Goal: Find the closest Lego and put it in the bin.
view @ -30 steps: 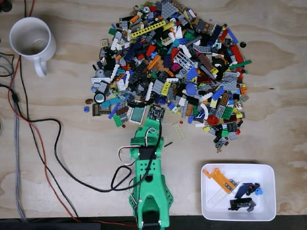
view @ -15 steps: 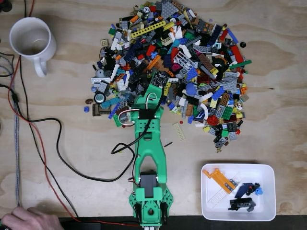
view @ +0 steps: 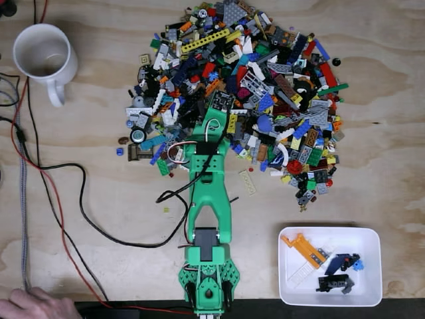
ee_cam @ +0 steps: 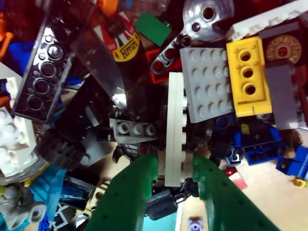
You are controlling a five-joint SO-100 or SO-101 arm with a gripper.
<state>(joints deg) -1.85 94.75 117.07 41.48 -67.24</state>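
Observation:
A big heap of mixed Lego pieces (view: 246,86) covers the upper middle of the plywood table in the fixed view. My green arm reaches up from the bottom edge, and my gripper (view: 218,109) is down in the heap's lower left part. In the wrist view my gripper (ee_cam: 174,161) is closed, its two green fingers (ee_cam: 130,192) against either side of a long cream Lego strip (ee_cam: 174,110). Grey (ee_cam: 207,82) and yellow (ee_cam: 245,74) plates lie just right of the strip. The bin (view: 368,266) stands at the lower right, holding several pieces.
A white mug (view: 43,53) stands at the upper left. Black and red cables (view: 80,212) run along the left side to the arm. A person's hand (view: 33,307) rests at the bottom left edge. A loose cream plate (view: 247,181) lies below the heap.
The arm has stretched forward from the heap's near edge into the heap, then lowered slightly. A hand has appeared at the bottom left edge.

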